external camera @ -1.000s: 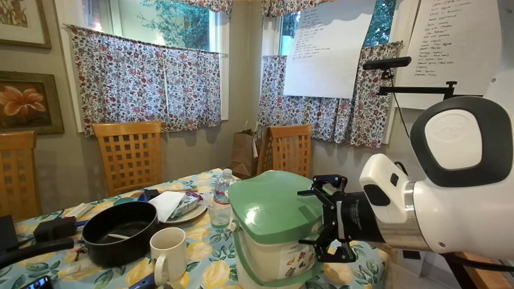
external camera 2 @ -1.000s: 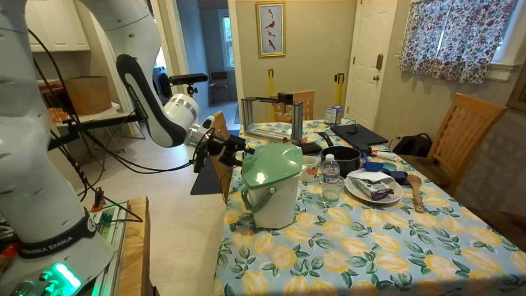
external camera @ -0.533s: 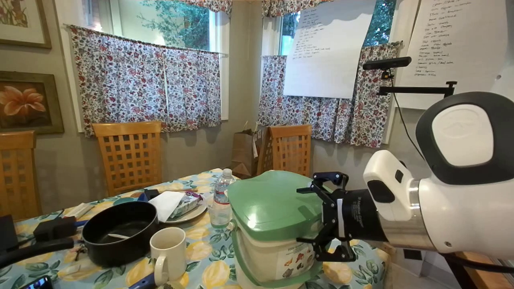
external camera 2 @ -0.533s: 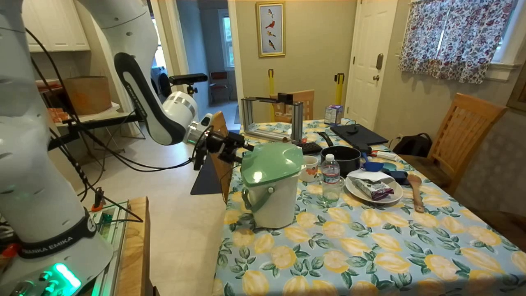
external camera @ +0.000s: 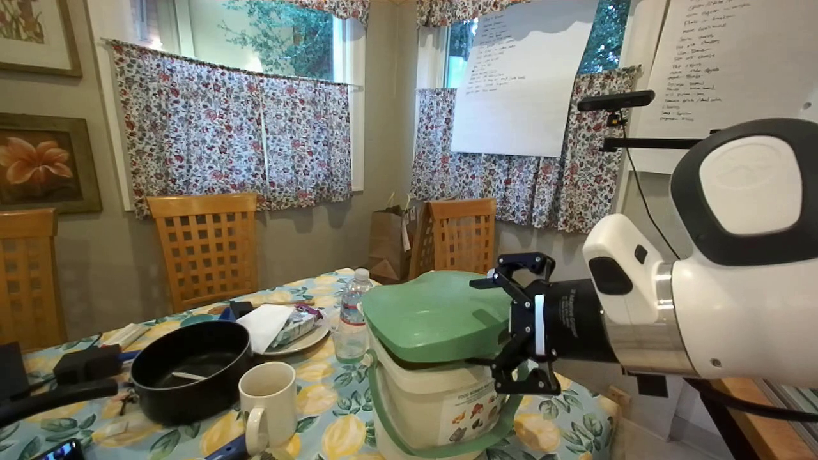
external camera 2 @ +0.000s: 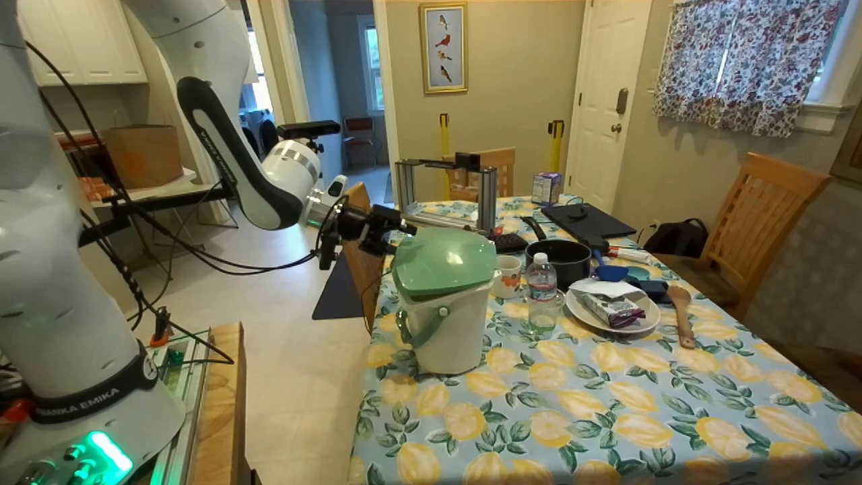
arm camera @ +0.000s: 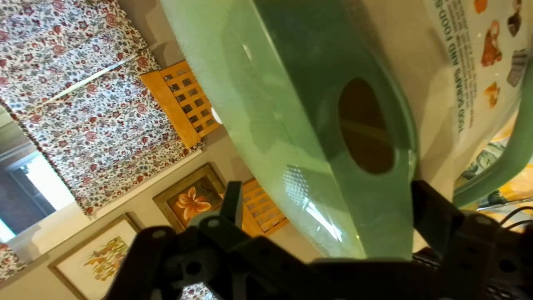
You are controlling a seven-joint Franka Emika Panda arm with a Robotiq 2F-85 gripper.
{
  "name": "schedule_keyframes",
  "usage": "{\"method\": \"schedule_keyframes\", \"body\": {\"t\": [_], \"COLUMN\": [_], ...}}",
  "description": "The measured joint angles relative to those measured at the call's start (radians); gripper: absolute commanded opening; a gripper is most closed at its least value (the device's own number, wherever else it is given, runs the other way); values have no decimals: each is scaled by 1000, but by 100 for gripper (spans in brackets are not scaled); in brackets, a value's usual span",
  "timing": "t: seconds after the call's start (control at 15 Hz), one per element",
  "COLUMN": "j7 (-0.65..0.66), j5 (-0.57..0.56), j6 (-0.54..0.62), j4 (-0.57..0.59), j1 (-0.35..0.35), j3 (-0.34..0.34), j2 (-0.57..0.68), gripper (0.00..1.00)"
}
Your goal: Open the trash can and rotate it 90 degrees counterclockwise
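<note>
1. Black, jointed, two-fingered end effector (external camera: 478,322): its fingers are spread and clenched on nothing, one above and one below the front of the domed, light-green plastic lid (external camera: 434,313).

2. A dark gap shows under the lid's front lip, so it is ajar; the lower finger seems to bear it up, though firm contact cannot be confirmed. To open it well, seat that finger deep beneath the lip and sweep up and over in an arc, since the hinge is likely on the opposite side.

3. Cream-white plastic trash can (external camera: 415,409): upright on the lemon-patterned table (external camera 2: 539,441), near the table's edge, printed label (external camera: 470,412) facing the end effector. It looks light and could slide or tip, so lift slowly, without dragging; the quarter turn appears yet to come.

4. Clear plastic water bottle (external camera 2: 542,289) and white ceramic mug (external camera: 276,396): both near the trash can, on the side where the lid would probably swing. Leave room for them.

5. Round black pan (external camera: 204,399), farther off, and wooden lattice-backed chair (external camera: 204,206), beyond the table: neither should hinder the lid.
</note>
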Motion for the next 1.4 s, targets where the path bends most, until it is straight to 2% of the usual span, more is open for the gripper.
{"method": "schedule_keyframes", "body": {"t": [0.4, 0.73, 1.07, 1.4], "j7": [2, -4, -14, -7], "j5": [47, 57, 49, 6], "j6": [17, 96, 210, 309], "j4": [-44, -52, -32, 9], "j1": [-2, -5, -17, -38], "j3": [-18, -92, -187, -251], "j2": [-175, -308, -358, -360], "gripper": [100, 100, 100, 100]}}
